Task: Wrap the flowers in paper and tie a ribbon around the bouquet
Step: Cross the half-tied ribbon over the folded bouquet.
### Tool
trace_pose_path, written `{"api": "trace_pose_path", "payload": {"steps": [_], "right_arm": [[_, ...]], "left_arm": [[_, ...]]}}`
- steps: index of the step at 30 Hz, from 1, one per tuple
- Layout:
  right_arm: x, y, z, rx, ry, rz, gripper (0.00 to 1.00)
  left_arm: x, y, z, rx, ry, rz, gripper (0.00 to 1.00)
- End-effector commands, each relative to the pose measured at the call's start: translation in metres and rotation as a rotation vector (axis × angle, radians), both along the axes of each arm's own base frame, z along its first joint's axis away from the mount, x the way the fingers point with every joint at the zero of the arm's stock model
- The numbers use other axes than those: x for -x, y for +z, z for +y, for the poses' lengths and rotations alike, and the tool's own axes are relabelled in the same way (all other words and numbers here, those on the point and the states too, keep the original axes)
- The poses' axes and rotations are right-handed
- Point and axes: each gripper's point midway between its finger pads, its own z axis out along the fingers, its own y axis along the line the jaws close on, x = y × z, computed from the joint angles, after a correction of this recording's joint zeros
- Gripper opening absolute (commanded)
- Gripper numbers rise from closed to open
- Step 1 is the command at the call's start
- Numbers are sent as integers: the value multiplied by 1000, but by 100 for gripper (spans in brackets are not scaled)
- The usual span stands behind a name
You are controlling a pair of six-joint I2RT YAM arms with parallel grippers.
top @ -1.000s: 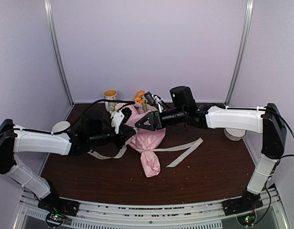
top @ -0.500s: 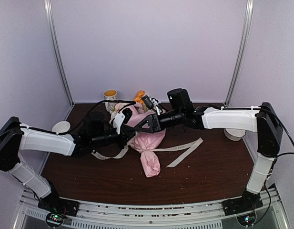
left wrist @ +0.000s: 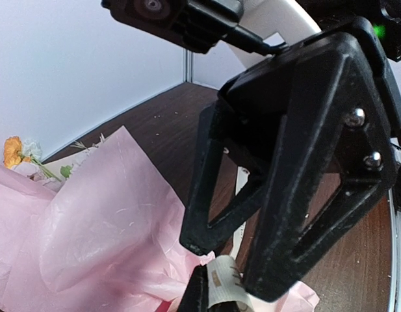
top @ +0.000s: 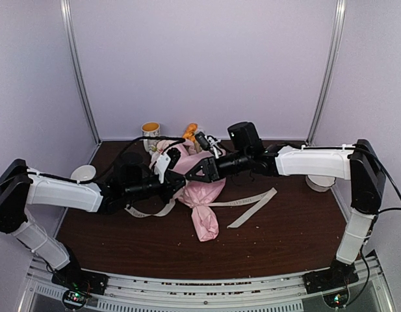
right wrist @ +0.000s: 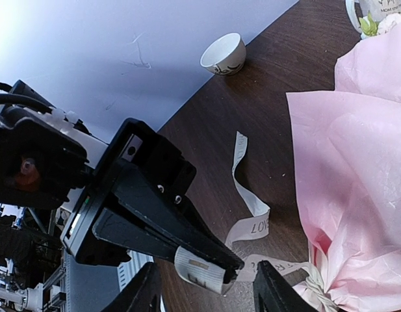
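Observation:
The bouquet (top: 201,195) lies mid-table, a pale pink paper (left wrist: 103,227) cone with orange flowers (top: 190,132) at its far end. The cream ribbon (top: 252,200) is tied round its narrow neck and trails over the table on both sides. My left gripper (top: 181,184) is shut on a folded end of the ribbon (right wrist: 201,271), just left of the neck. My right gripper (top: 194,173) is open. Its fingers (left wrist: 284,175) straddle the left gripper's tip (right wrist: 229,263) and the held ribbon end (left wrist: 225,286) without pinching them.
A yellow-lined mug (top: 150,133) stands at the back by the blooms. A small white cup (top: 83,173) sits at the left edge, also seen in the right wrist view (right wrist: 224,53). Another white dish (top: 317,182) is at the right. Loose ribbon (right wrist: 249,195) curls on the dark table (top: 278,240).
My right gripper has moved a little left and down toward the left gripper, and its jaws have narrowed slightly. The left arm has crept right, still pinching the ribbon.

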Motion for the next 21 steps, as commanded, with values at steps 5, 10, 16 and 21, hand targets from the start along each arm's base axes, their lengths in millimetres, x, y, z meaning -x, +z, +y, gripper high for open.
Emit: {"api": "trace_pose_path", "payload": {"steps": [5, 10, 16, 21], "right_arm": [[-3, -2, 2, -13, 4, -1, 22], [2, 8, 6, -67, 33, 17, 3], [4, 6, 4, -61, 45, 21, 0], [2, 16, 2, -82, 28, 7, 0]], "left_arm": [[1, 5, -2, 33, -15, -1, 0], [-1, 3, -3, 25, -13, 0, 0], [-1, -1, 1, 2, -1, -5, 0], [11, -14, 10, -96, -39, -25, 43]]}}
